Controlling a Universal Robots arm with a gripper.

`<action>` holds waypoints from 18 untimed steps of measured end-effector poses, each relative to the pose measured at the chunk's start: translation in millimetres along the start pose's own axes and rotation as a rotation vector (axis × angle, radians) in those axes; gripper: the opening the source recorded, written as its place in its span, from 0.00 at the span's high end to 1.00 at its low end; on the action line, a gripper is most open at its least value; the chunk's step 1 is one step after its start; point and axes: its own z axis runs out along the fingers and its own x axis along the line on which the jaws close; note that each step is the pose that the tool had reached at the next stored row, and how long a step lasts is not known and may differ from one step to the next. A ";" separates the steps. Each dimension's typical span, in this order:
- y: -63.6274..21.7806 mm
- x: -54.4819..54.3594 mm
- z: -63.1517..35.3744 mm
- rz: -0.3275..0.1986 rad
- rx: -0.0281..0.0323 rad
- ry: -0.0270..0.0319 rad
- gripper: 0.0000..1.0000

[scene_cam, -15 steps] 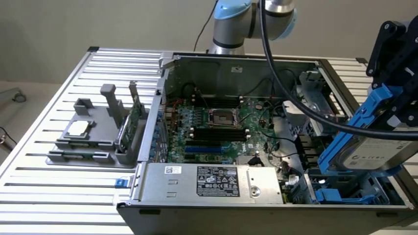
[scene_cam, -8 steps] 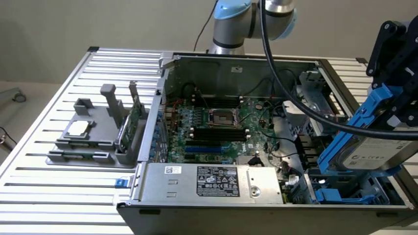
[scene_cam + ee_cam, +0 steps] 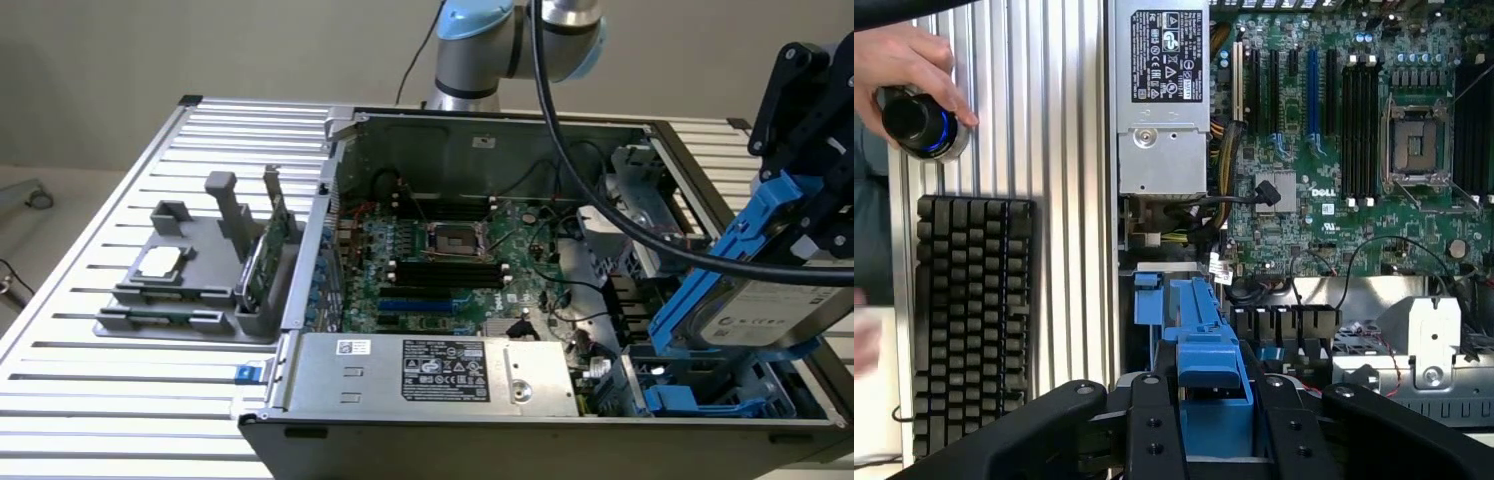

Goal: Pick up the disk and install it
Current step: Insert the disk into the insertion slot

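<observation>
Pickup looks done: my end effector [image 3: 1206, 432] clamps the disk [image 3: 767, 305] above the blue bay [image 3: 707, 402]; I judge it not yet seated.

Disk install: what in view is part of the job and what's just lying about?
Job: disk, held in the gripper; open computer case.
Lying about: grey fixture with chip and green circuit card; keyboard; hand on a black knob.
</observation>
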 end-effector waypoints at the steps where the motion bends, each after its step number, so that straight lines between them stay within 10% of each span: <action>1: 0.0 0.0 0.0 0.000 0.0000 0.0000 0.67; 18: 0.0 0.0 1.0 0.000 -0.0001 0.0001 0.67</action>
